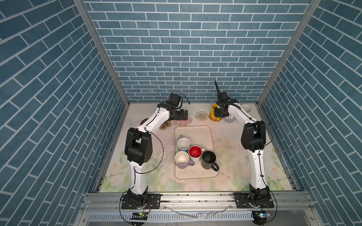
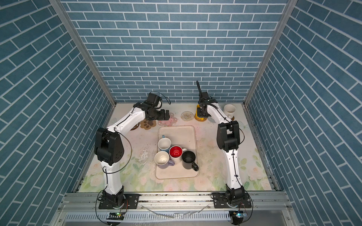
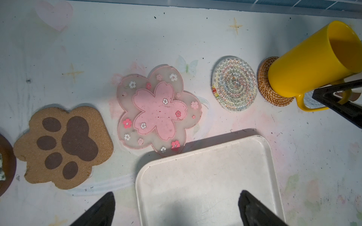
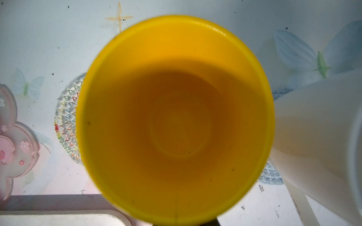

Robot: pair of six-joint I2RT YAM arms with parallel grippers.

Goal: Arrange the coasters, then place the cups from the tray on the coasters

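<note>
The coasters are lying in a row along the far edge of the bench, so the arranging is looking finished, while the cup placing is looking under half done. A cream cup is standing on a brown disc near the far right corner. The yellow cup is sitting upright on the rattan coaster, and the right hand is directly over it, clamping what appears to be its handle. The paw coaster, pink flower coaster, patterned round coaster and pale blue knit coaster are lying bare. Four cups are waiting in the tray: light blue cup, red-lined cup, lavender cup and black cup. The left hand is hovering over the tray's far edge, spread wide and empty, well apart from those cups.
</note>
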